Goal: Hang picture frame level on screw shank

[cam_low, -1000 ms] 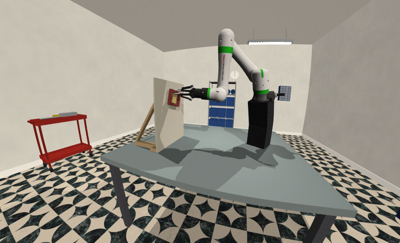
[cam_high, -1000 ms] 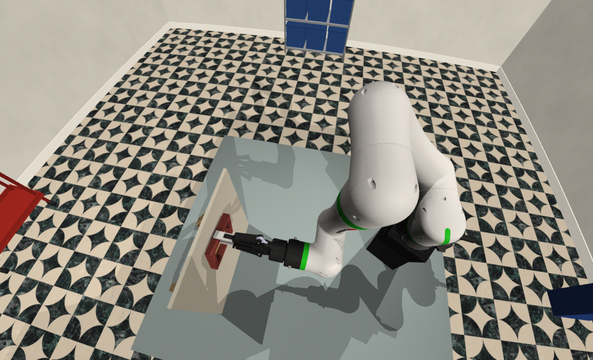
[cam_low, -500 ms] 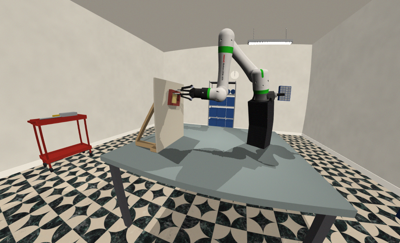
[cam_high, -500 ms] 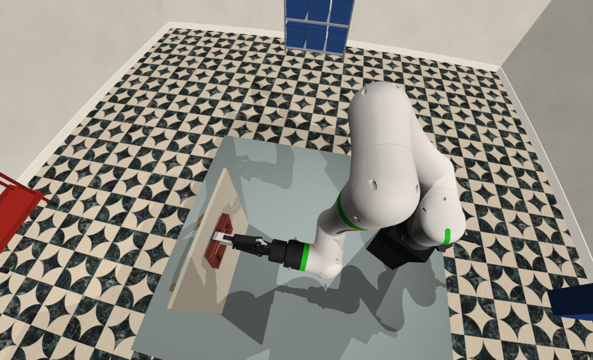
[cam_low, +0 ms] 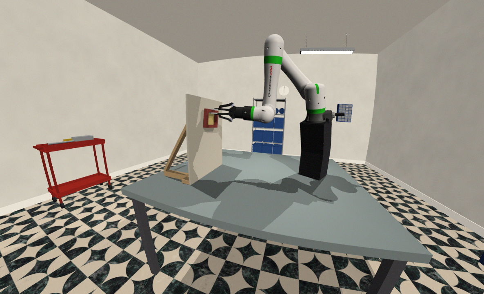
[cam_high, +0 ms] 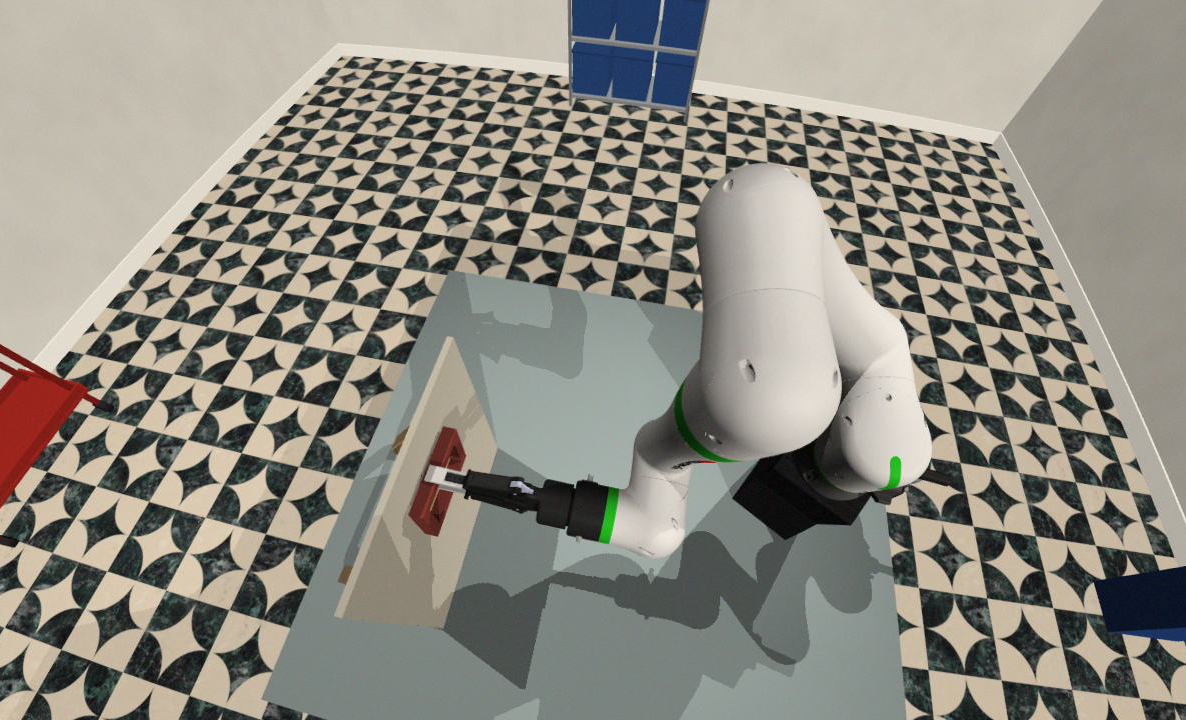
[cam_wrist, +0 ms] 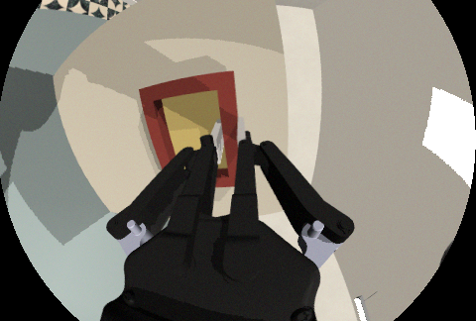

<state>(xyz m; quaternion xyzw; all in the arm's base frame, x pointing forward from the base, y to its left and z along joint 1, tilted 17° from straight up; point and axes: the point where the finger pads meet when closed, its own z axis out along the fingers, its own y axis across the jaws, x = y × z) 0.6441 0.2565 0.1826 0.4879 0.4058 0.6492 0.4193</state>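
The picture frame [cam_high: 433,484] is dark red with a yellow centre and sits against the upright beige board [cam_high: 416,488]. It also shows in the exterior view [cam_low: 210,118] and in the wrist view [cam_wrist: 193,126]. My gripper [cam_high: 450,478] reaches in horizontally and is shut on the frame's top rail; it also shows in the exterior view [cam_low: 220,112] and in the wrist view [cam_wrist: 229,139]. The frame looks slightly tilted in the wrist view. The screw is hidden behind the frame.
The board stands on a wooden brace [cam_low: 174,156] at the table's left side. The arm's black pedestal [cam_low: 314,148] stands behind. A red cart [cam_low: 74,164] and a blue shelf [cam_low: 269,128] stand off the table.
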